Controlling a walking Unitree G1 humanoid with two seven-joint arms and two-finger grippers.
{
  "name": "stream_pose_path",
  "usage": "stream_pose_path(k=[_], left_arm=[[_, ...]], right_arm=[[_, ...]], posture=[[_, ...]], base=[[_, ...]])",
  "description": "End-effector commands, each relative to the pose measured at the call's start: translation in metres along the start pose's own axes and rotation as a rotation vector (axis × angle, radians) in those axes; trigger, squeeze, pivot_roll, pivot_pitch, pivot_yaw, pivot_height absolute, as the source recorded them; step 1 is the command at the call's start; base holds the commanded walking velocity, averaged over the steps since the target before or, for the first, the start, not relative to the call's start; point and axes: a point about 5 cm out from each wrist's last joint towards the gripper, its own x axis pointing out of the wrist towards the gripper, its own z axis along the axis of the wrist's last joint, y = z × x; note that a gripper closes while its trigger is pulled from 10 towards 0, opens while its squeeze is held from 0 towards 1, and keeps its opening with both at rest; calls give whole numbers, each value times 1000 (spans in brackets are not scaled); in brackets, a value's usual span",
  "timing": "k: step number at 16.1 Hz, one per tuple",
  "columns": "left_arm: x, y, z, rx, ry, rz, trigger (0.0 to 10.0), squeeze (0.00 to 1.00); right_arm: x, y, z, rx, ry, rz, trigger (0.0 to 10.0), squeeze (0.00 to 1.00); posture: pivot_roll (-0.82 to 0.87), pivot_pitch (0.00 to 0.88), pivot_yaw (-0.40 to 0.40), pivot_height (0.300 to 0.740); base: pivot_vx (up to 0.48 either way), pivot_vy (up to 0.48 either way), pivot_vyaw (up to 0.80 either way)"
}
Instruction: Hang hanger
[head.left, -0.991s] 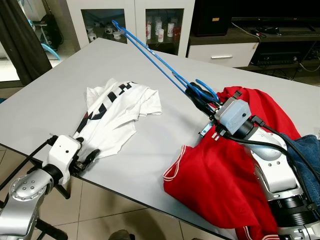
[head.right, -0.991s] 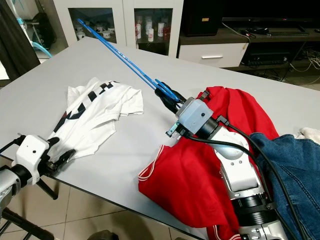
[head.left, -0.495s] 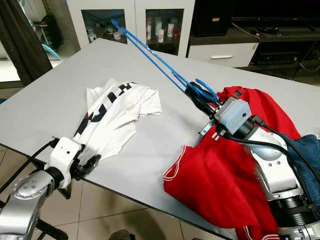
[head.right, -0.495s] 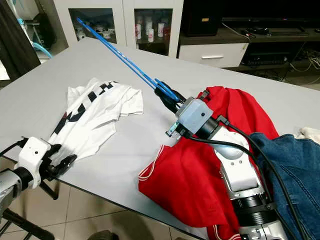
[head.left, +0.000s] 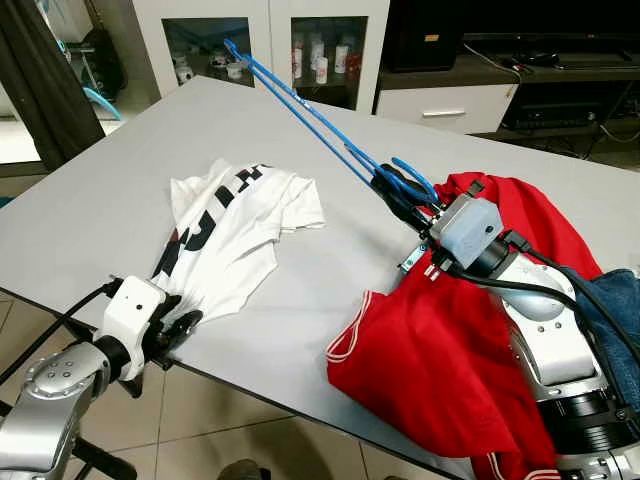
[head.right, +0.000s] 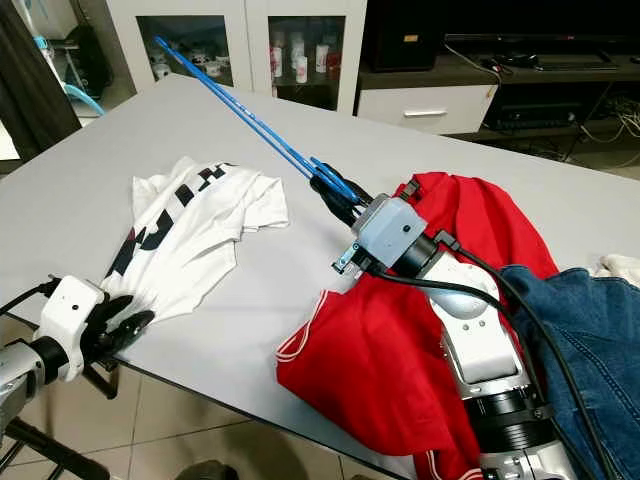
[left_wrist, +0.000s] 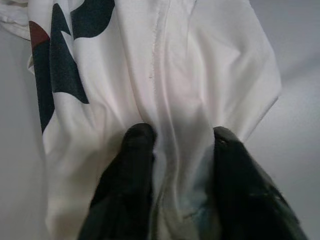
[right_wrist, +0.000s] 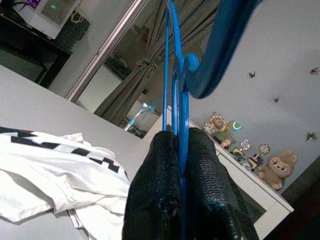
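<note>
A blue hanger (head.left: 300, 110) slants up over the grey table (head.left: 100, 200), hook end in my right gripper (head.left: 405, 203), which is shut on it above the red garment. In the right wrist view the fingers (right_wrist: 160, 185) pinch the blue wire (right_wrist: 176, 75). A white shirt (head.left: 235, 225) with black and red print lies flat on the left of the table. My left gripper (head.left: 180, 327) sits at the table's near edge, open around the shirt's hem. In the left wrist view, white cloth (left_wrist: 165, 65) bunches between the two black fingers (left_wrist: 135, 155).
A red garment (head.left: 450, 340) lies crumpled under my right arm, with blue jeans (head.right: 590, 330) at the far right. Beyond the table stand a white glass-door cabinet (head.left: 300, 40) and a low dark media unit (head.left: 560, 90). Tiled floor (head.left: 220, 420) lies below the near edge.
My left gripper has slid a little to the right along the near edge with the hem, and the shirt has stretched out straighter. The right arm and hanger have stayed put.
</note>
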Motion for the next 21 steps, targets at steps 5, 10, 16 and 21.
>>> stream_pose_path(k=[5, 10, 16, 21], left_arm=[[1, 16, 8, 16, -36, 120, 0, 0], [-2, 38, 27, 42, -156, 282, 1176, 0], [0, 35, 33, 45, -195, 263, 2118, 0], [3, 32, 40, 65, -214, 238, 941, 0]], right_arm=[[-5, -9, 1, -75, 12, 21, 10000, 0], [-9, 3, -7, -166, 66, 149, 10000, 0], [-12, 27, -13, -329, 106, 406, 10000, 0], [-12, 47, -18, -411, 141, 593, 10000, 0]], posture=[[45, 17, 1, 740], [45, 17, 1, 740], [46, 12, -4, 740], [44, 13, -2, 740]], base=[[0, 0, 0], [0, 0, 0], [0, 0, 0], [0, 0, 0]])
